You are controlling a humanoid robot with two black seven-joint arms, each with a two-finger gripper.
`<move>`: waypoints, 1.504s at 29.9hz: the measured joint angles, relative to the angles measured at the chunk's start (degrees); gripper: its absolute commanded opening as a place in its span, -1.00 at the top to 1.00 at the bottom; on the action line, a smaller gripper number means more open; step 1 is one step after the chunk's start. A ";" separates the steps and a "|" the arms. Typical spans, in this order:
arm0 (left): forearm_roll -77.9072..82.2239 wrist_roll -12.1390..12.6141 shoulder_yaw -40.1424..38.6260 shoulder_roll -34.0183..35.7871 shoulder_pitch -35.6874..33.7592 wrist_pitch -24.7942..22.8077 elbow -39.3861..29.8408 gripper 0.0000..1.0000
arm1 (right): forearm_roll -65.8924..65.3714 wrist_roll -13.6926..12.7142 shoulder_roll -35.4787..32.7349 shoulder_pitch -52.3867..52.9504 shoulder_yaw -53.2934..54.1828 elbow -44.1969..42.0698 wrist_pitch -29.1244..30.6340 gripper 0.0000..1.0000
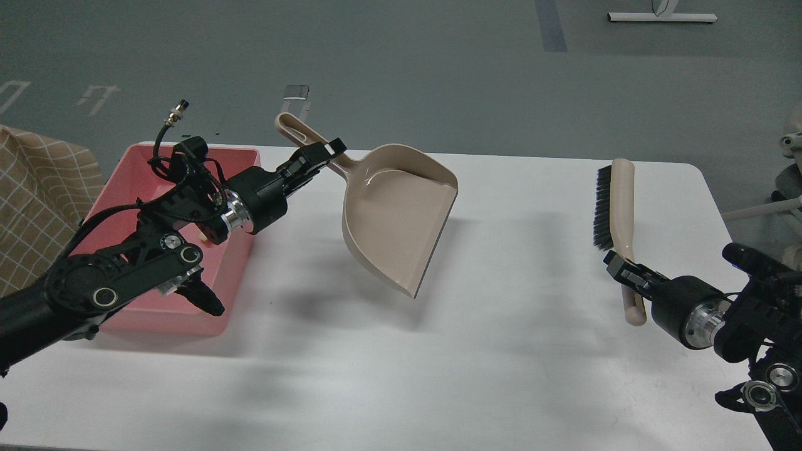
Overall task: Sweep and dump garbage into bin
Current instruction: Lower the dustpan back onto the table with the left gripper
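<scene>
**Bin at table's left edge; both grippers loaded**

Bin [150, 313]: pink tub, low walls, rounded rim. Sits to the left of and below the left fingers, at the left end of the table [501, 376], its near wall close to the table's front-left edge. Left arm crosses over it and hides most of the interior; garbage cannot be made out in it or on the table.

Left gripper [322, 156]: fingers clamped on the dustpan handle, just below the handle's slotted end, which sticks out up and left past the fingertips.

Dustpan [395, 219]: beige, held off the table, tilted, pan to the right of and below the fingers, open mouth facing down and right. Its low corner hangs above the tabletop with a shadow beneath it. Pan appears bare inside.

Right gripper [620, 266]: fingers closed around the brush handle at its lower half.

Brush [617, 213]: beige back, black bristles facing left. Head extends up and away from the fingers; the handle's rounded end pokes out below them toward the near side.

Open room: wide bare white surface between the two sets of fingers and across the whole near half of the table. Table's far edge runs just behind the left fingers; its rounded right corner lies beyond the brush head.
</scene>
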 measured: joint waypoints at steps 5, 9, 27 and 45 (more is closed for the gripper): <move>-4.09 2.59 0.02 -2.95 -0.08 2.62 -0.10 0.68 | 0.06 0.00 0.00 0.08 0.00 -0.07 0.00 1.00; -5.23 5.30 0.07 -5.30 0.21 5.05 -0.42 0.65 | 0.07 0.00 0.02 0.06 0.00 -0.08 0.02 1.00; -6.49 6.20 -0.66 -16.37 4.25 10.50 2.28 0.65 | 0.08 0.00 0.08 0.08 0.00 -0.04 0.02 1.00; -6.20 5.13 -2.24 -23.88 5.63 13.50 10.30 0.65 | 0.09 0.00 -1.36 -2.85 -0.45 -0.08 0.00 1.00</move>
